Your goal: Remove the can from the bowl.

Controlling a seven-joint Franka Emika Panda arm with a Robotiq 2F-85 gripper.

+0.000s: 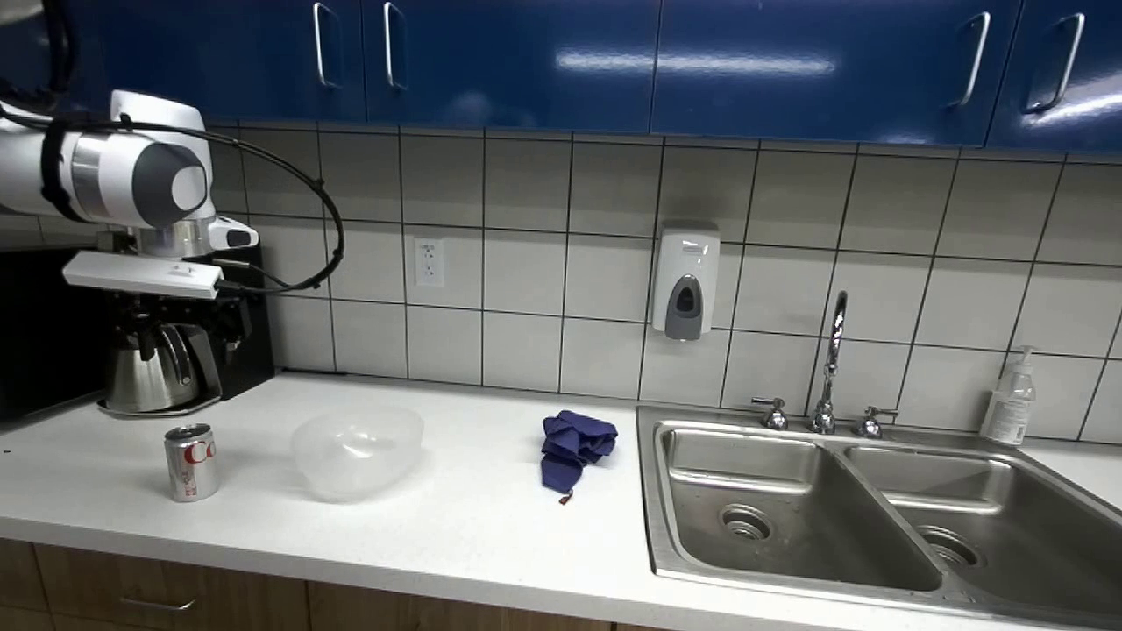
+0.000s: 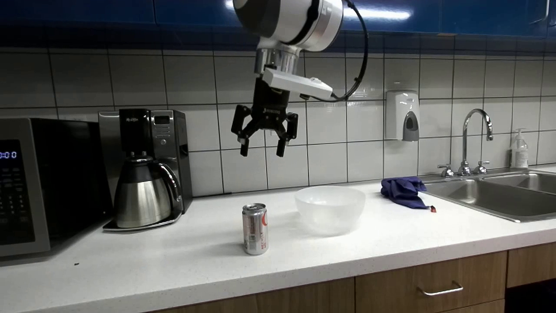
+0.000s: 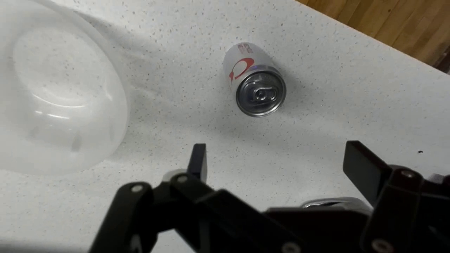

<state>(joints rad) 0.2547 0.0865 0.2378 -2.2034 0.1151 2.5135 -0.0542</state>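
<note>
The silver can (image 1: pixel 191 463) with red lettering stands upright on the white counter beside the bowl (image 1: pixel 355 456), not inside it. The can (image 2: pixel 255 229) and the translucent bowl (image 2: pixel 330 211) also show apart in an exterior view. The bowl looks empty. In the wrist view the can (image 3: pixel 255 79) is at the upper middle and the bowl (image 3: pixel 66 105), partly cut off, is at the left. My gripper (image 2: pixel 263 152) is open and empty, high above the counter. In the wrist view the gripper (image 3: pixel 275 151) has its fingers wide apart with only counter between them.
A coffee maker with a steel pot (image 2: pixel 143 193) and a microwave (image 2: pixel 52 187) stand at the left. A dark blue cloth (image 1: pixel 574 447) lies between the bowl and the steel sink (image 1: pixel 653 508). Blue cabinets (image 1: pixel 526 61) hang above. The counter's front edge (image 2: pixel 304 271) is near the can.
</note>
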